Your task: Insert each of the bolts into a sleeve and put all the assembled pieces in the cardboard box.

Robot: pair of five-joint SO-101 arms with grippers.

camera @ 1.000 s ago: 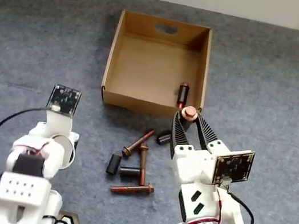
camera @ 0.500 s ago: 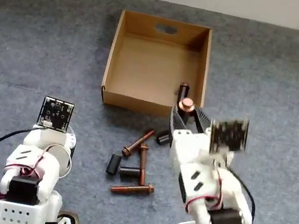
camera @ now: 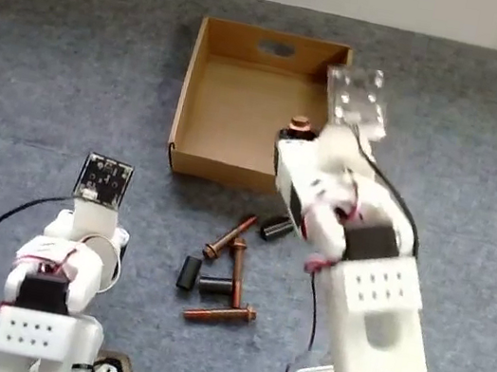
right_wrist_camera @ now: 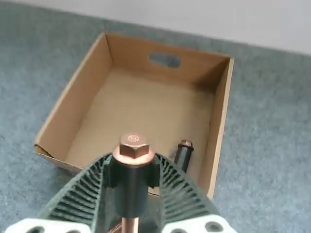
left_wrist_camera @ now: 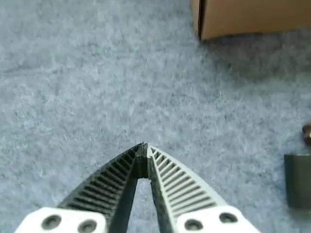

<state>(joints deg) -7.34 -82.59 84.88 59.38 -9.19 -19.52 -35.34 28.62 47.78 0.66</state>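
Now the right hand [right_wrist_camera: 132, 167] is clamped on the held sleeve [right_wrist_camera: 129, 189], a black one with a copper bolt through it. The held bolt [right_wrist_camera: 133, 147] shows its hex head standing above the fingertips. From above, the right arm [camera: 356, 234] stretches over the box [camera: 186, 88], and the bolt's head sits above the box floor, near the wall on that arm's side. One assembled piece [right_wrist_camera: 183, 152] lies inside the box against that same wall.

The left hand [left_wrist_camera: 143, 151] is pressed together, tips touching with nothing between them. It is over the grey surface [camera: 69, 58], with a corner of the box farther off.

Loose parts lie on the surface in front of the box:
- **Bolts:** a slanted bolt [camera: 227, 237], a middle bolt [camera: 236, 271] and a near bolt [camera: 219, 313].
- **Sleeves:** a right sleeve [camera: 273, 228] close to the box wall, a left sleeve [camera: 189, 272], and a middle sleeve [camera: 214, 287] just beside the middle bolt. I cannot tell whether those two touch.
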